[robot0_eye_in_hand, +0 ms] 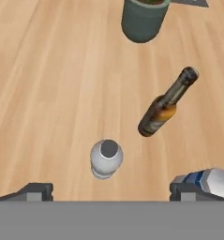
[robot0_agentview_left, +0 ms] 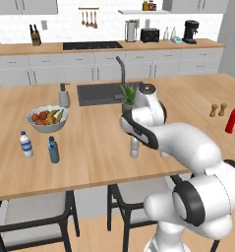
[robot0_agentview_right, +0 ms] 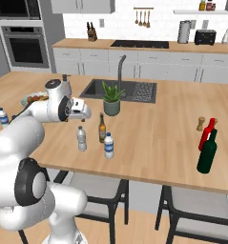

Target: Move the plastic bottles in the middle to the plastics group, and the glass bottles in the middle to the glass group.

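- Directly below the gripper (robot0_eye_in_hand: 111,191), the plain clear bottle (robot0_eye_in_hand: 105,158) stands upright on the bench (robot0_eye_in_hand: 48,93), seen cap-first in the hand view.
- The gripper hangs above the bench with its fingertips (robot0_eye_in_hand: 36,191) spread wide; nothing is between them and they touch nothing.
- The bottle sits just ahead of the gap between the fingertips, nearly centred, slightly toward the left one.
- Beyond the gripper and to its right, the amber bottle (robot0_eye_in_hand: 166,104) stands upright, with a dark neck and pale label. It is near the plain bottle and apart from it.
- At the right fingertip, the blue-label bottle (robot0_eye_in_hand: 212,180) shows in part, with its blue cap at the frame edge.
- In the right base view, the three middle bottles form a cluster just right of the gripper: plain clear bottle (robot0_agentview_right: 81,138), amber bottle (robot0_agentview_right: 102,128), blue-label bottle (robot0_agentview_right: 108,146).
- Far ahead of the gripper stands a grey-green plant pot (robot0_eye_in_hand: 142,18).
- Well to the gripper's left is the plastics group: a labelled clear bottle (robot0_agentview_left: 25,144) and a blue-tinted bottle (robot0_agentview_left: 53,149).
- Well to the gripper's right is the glass group: a red bottle (robot0_agentview_right: 206,134) and a dark green bottle (robot0_agentview_right: 207,152).
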You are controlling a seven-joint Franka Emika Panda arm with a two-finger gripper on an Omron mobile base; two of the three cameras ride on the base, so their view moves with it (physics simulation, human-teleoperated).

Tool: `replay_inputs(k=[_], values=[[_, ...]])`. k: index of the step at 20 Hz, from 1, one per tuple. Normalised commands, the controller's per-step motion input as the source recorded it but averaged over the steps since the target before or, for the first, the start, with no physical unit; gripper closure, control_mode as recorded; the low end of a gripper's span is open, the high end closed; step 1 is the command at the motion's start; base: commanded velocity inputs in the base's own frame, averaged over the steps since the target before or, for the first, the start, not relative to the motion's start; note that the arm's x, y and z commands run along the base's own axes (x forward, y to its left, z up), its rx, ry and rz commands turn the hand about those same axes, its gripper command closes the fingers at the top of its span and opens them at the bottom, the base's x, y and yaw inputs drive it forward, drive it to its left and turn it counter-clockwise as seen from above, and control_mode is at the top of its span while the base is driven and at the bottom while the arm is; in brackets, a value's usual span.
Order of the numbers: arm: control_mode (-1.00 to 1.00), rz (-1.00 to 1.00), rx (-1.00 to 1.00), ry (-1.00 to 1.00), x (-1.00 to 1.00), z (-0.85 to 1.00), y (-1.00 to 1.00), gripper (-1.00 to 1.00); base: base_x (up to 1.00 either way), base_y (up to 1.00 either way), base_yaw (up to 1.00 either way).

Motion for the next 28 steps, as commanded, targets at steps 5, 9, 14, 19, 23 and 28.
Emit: replay_inputs(k=[5,9,14,19,23,28], values=[[-1.00,0.00,0.00,0.25,0.02,-0.17,0.00,-1.00,0.00,0.00,0.00],[-1.00,0.00,0.01,0.04,0.01,-0.43,0.00,-1.00,0.00,0.00,0.00],[-1.00,0.00,0.03,0.01,0.17,-0.49,0.00,-1.00,0.00,0.00,0.00],[-1.00,0.00,0.04,0.01,0.27,-0.37,0.00,-1.00,0.00,0.00,0.00],[-1.00,0.00,0.03,0.02,0.03,-0.29,-0.04,-1.00,0.00,0.00,0.00],[-1.00,0.00,0.00,0.00,0.00,-0.10,-0.08,-1.00,0.00,0.00,0.00]])
